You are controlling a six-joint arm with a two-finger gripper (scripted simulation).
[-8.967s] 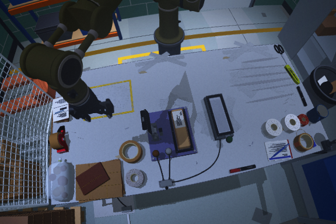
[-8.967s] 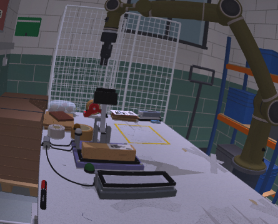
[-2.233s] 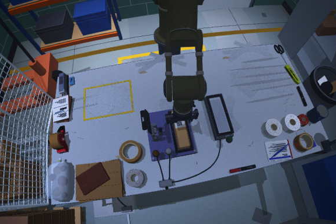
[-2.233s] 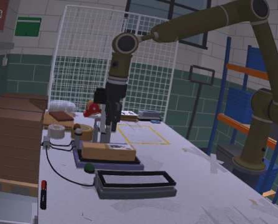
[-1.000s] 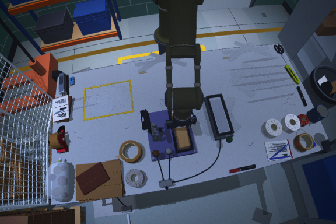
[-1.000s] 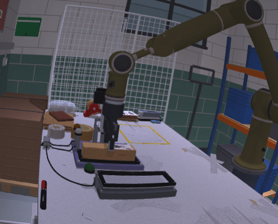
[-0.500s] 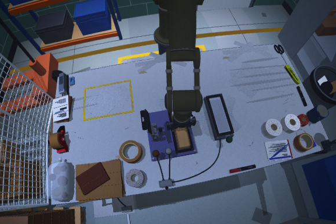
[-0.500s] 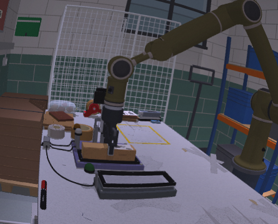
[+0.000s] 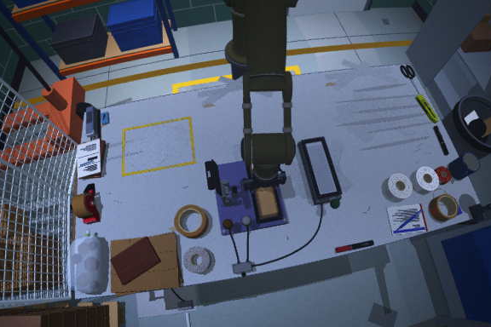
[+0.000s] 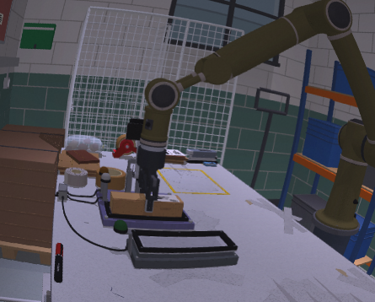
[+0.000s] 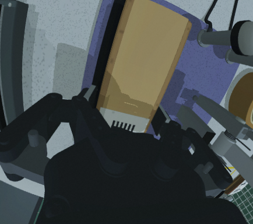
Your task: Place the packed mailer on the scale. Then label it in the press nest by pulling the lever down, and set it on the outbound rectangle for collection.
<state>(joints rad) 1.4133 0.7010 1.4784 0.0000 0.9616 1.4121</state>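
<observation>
The far end of the tan mailer (image 9: 267,202) (image 10: 145,204) (image 11: 142,67) is hidden under my wrist in the side camera. It lies flat in the black nest of the purple press (image 9: 251,200) (image 10: 148,217). A white label (image 11: 125,119) with black bars sits on its far end. The press lever (image 9: 211,174) (image 11: 217,110) stands left of the nest. The scale (image 9: 319,169) (image 10: 181,248) lies empty to the right. The yellow outbound rectangle (image 9: 158,145) (image 10: 191,180) lies to the left. My gripper (image 9: 263,182) (image 10: 150,201) (image 11: 125,110) straddles the labelled end of the mailer, open and holding nothing.
The lever post and two round buttons (image 9: 236,222) (image 11: 230,39) stand close beside the nest. A tape roll (image 9: 191,220) lies left of the press. A cable (image 9: 295,249) runs from the scale to a small box at the front table edge. Tape rolls and pens line the right side.
</observation>
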